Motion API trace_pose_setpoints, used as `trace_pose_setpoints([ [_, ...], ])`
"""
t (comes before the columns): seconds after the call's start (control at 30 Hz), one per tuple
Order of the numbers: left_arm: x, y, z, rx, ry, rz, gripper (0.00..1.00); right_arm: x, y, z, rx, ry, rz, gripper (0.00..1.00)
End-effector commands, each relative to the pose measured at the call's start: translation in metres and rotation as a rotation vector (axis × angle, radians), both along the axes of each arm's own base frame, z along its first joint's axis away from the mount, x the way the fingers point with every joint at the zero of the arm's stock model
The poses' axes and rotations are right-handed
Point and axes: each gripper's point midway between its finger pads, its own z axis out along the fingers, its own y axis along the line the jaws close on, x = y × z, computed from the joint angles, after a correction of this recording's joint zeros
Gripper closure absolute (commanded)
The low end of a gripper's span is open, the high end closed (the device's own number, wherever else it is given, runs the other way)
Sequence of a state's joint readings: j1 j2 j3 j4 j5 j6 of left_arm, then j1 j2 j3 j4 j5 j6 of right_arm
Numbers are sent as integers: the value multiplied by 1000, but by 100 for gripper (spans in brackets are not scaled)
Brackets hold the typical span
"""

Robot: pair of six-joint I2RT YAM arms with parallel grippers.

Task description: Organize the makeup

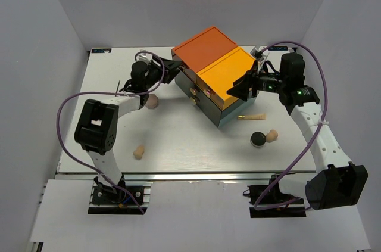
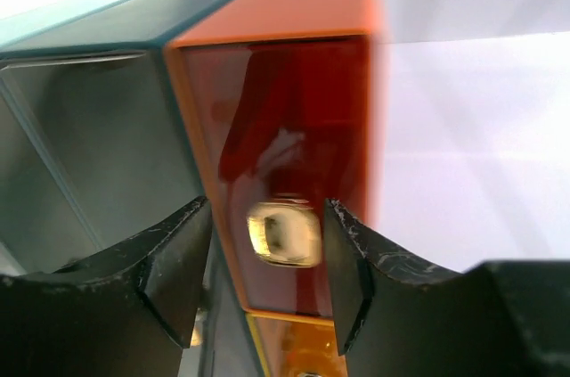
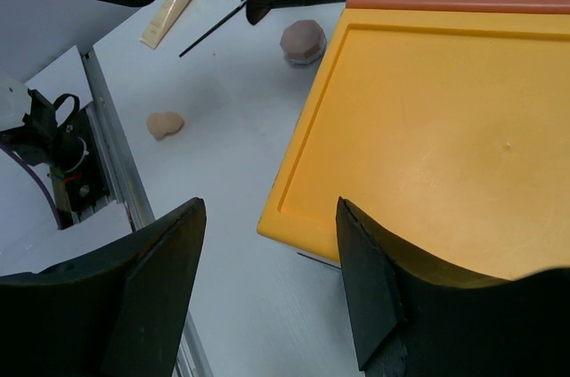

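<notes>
The makeup lies loose on the white table [image 1: 190,151]. A beige puff [image 1: 152,102] and a sponge [image 1: 139,152] are on the left. A round black compact [image 1: 257,139], another sponge [image 1: 272,136] and a gold-tipped tube [image 1: 252,117] are on the right. My left gripper [image 2: 267,274] is open at the drawer box's left side, its fingers either side of a gold knob [image 2: 283,233] on the orange drawer front, with gaps showing. My right gripper [image 3: 267,288] hangs open over the yellow top's corner [image 3: 294,217], holding nothing. In the right wrist view I also see a thin black brush [image 3: 223,22] and a beige stick [image 3: 167,16].
The big drawer box with an orange [image 1: 205,46] and yellow [image 1: 229,73] top stands skewed mid-table, with more gold knobs on its front [image 1: 199,94]. Grey walls enclose the table on three sides. The metal rail [image 3: 111,154] marks the near edge.
</notes>
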State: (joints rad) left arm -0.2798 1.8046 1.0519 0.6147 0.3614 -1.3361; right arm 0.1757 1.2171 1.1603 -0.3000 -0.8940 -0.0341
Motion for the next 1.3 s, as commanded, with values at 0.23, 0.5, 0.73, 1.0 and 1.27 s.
trace_pose_setpoints([
  [0.23, 3, -19, 3, -23, -18, -42, 45, 2, -5, 9, 3, -51, -5, 34],
  [0.5, -15, 3, 16, -23, -57, 25, 79, 3, -6, 5, -6, -48, -4, 34],
  [0.73, -32, 50, 10, 133, -35, 101, 78, 2, -7, -2, -15, -43, -3, 33],
  [1.0, -45, 65, -12, 260, 25, 110, 57, 2, -7, -4, -21, -46, -1, 32],
  [1.27, -49, 76, -13, 313, 62, 144, 34, 2, -7, -6, -29, -53, 5, 31],
])
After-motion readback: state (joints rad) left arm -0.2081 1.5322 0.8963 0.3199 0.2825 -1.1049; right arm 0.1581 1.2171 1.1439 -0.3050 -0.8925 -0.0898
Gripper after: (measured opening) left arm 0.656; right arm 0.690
